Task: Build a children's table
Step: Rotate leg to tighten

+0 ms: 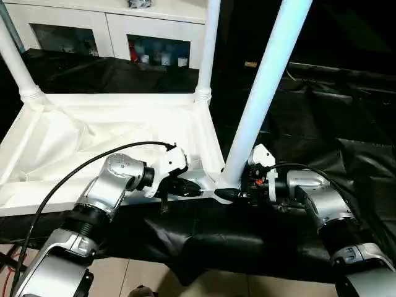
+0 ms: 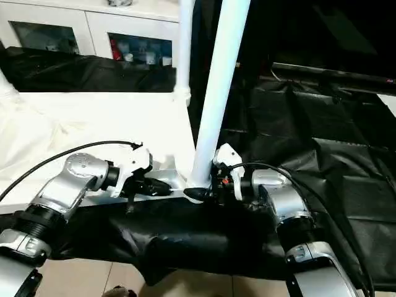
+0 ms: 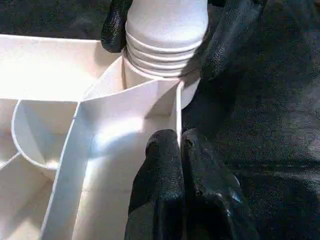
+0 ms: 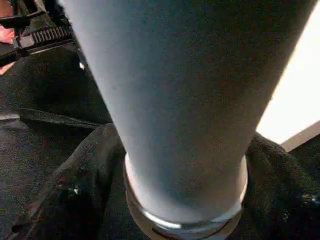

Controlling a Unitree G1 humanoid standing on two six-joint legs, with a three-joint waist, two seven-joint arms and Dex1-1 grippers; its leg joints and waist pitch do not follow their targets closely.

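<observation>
Here your clenched left tool [image 1: 185, 187] steadies the upturned top [image 1: 93, 133] while your right tool [image 1: 238, 193] grasps the leg [image 1: 263, 93], seating it.

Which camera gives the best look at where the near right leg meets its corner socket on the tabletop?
The left wrist view: the leg shows its ribbed end entering the corner socket close up. The right wrist view shows the leg's shaft and base ring; the eye views show the leg's lower part, its base partly behind the right hand.
</observation>
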